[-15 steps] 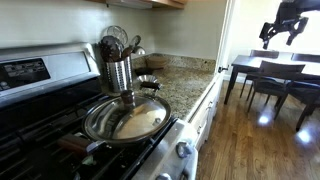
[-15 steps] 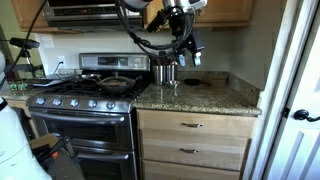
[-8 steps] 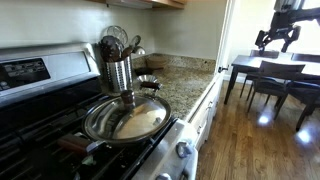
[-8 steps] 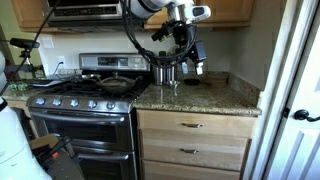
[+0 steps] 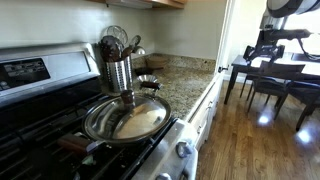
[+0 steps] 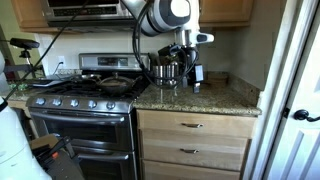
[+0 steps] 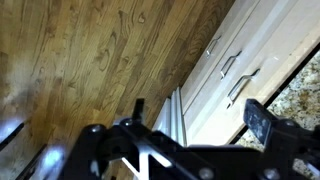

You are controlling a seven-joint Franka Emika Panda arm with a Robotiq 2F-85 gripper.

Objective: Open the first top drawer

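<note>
Jaws wide, lower than before — first top drawer (image 6: 190, 124) still shut.

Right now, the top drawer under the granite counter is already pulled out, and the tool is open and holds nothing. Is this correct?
Not quite. The top drawer is shut, its front flush with the drawer fronts below it, as an exterior view shows. The rest holds: the tool is open and holds nothing.

1. Low on the stove (image 5: 30, 128), close beside a pan (image 5: 125, 120), one camera looks along the counter (image 5: 185, 80) towards a dining table (image 5: 270, 65).
2. Another stands back, squarely facing stove, counter and top drawer (image 6: 195, 125).
3. The wrist camera looks down on floor (image 7: 90, 50) and cabinet fronts (image 7: 235, 70).
</note>
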